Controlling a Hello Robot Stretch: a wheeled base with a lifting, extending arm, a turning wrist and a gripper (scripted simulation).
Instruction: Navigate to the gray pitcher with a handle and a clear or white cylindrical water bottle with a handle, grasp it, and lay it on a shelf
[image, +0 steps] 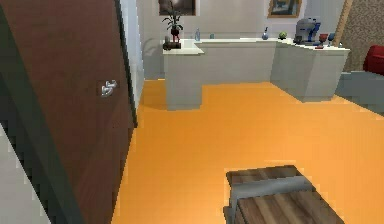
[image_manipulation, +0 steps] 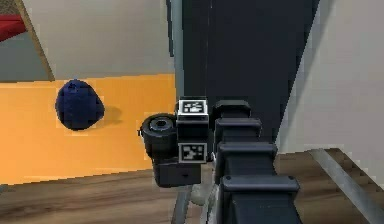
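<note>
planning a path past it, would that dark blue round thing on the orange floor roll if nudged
Likely: the dark blue thing looks rounded and sits free on the orange floor, so a nudge may roll it. Its lumpy outline hints it could be soft and slump.

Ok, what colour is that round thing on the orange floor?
The round thing is dark blue, best seen in the arm side view.
</note>
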